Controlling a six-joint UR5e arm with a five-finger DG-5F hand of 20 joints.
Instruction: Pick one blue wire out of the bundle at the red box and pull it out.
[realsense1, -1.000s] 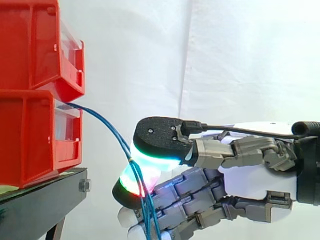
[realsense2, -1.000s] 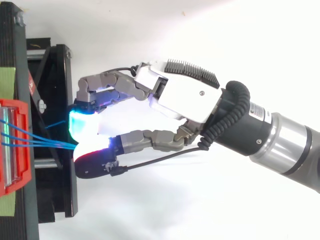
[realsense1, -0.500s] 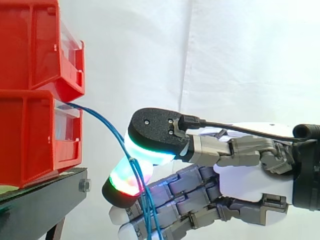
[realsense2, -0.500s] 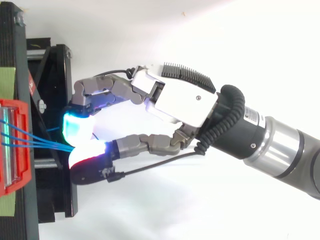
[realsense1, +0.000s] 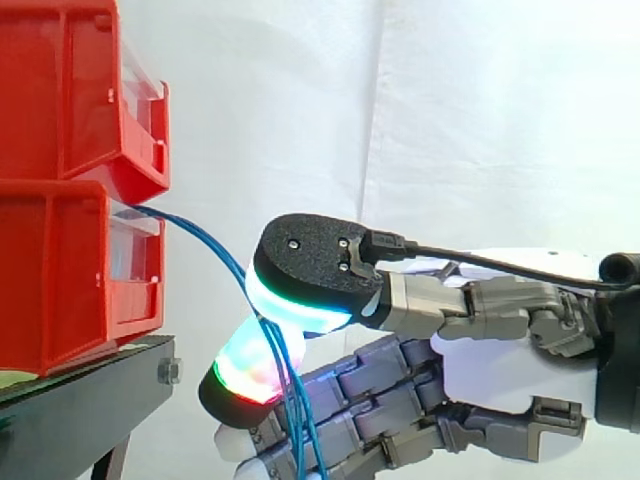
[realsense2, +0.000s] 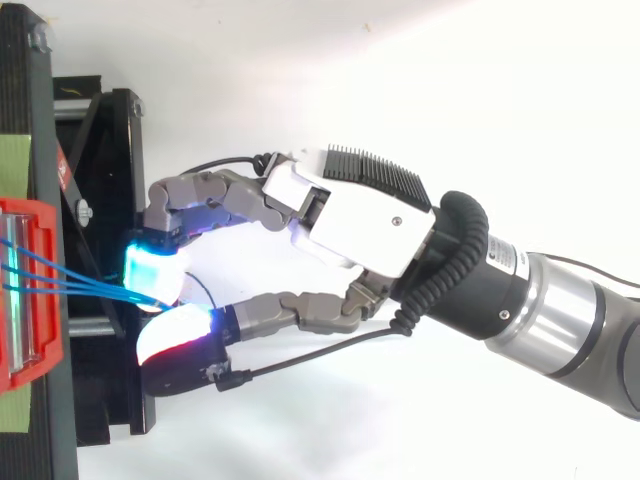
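Two red bins sit one on the other at the left, on a black stand (realsense1: 90, 395). The front edge of the lower bin (realsense1: 60, 280) and the end of the stand both stop well left of the hand (realsense1: 500, 375). Between them and the hand is an open gap with only the white curtain (realsense1: 450, 120) behind it. There is free room above the hand too. From above, the hand (realsense2: 360, 215) reaches in from the right, and its tips hang just past the stand's outer edge (realsense2: 128, 150). There is bare white space on both sides of the hand.

The blue wires (realsense1: 215, 250) come out at the top front of the lower bin. They bend right and down to the hand, then drop almost straight down off the bottom of the side view. From above the wires (realsense2: 75, 285) run from left to right. They are spread apart at the bin and come together at the hand.

The hand is partly open around the wires. Its thumb sits on top and a finger below, and the glowing pads (realsense1: 295, 305) stand apart with the wires between them. I cannot tell if it holds one wire or more.
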